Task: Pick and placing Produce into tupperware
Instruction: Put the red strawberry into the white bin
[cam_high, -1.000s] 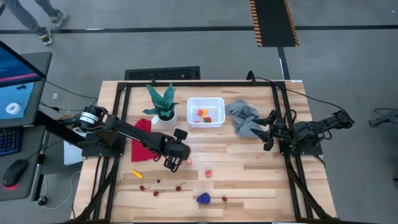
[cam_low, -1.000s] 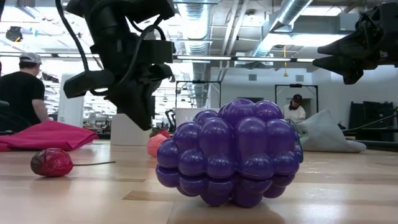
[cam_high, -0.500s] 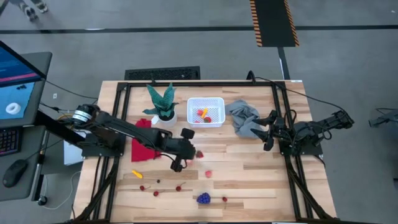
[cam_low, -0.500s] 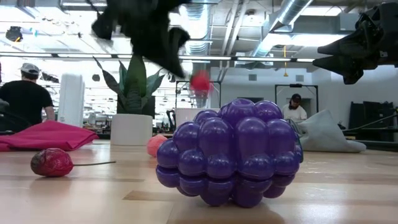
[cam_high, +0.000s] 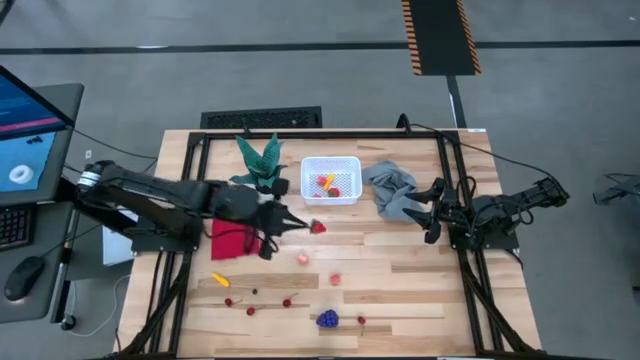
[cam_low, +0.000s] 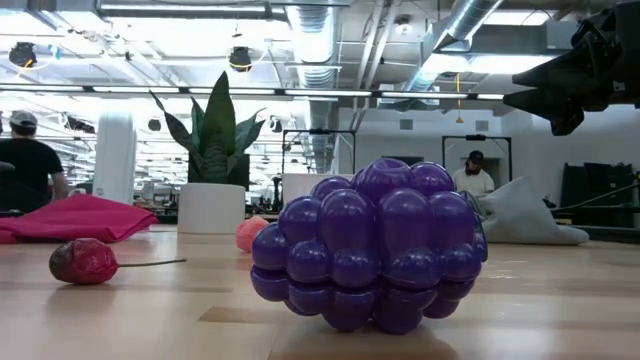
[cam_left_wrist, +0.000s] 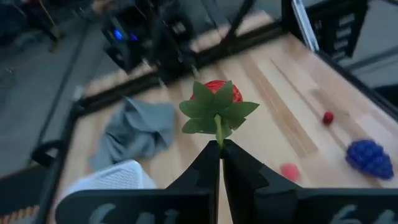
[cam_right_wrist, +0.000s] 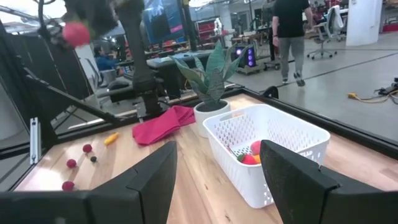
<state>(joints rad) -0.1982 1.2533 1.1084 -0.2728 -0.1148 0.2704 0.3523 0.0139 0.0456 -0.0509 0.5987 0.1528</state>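
My left gripper is shut on a red strawberry above the table's middle, just near of the white tupperware. That bin holds red and yellow pieces. More produce lies on the near half of the table: two pink balls, a yellow piece, dark cherries and a purple grape bunch. At the right edge my right gripper waits open, with nothing between its fingers. My left gripper pinches the strawberry's thin green stem between its two fingertips. The fingers come from the table's left, slanting a little downward. The leaf crown and red body stick out beyond the tips, lifted clear of the table.
A potted plant stands left of the bin and a red cloth lies under my left arm. A grey cloth lies right of the bin. People move about in the room beyond the table.
My left gripper, shut throughout, has risen from the table with the strawberry and gone toward the far edge and the bin. It has tipped up from pointing steeply down to slanting a little downward. The strawberry now hangs clear of the table and is gone from the low view.
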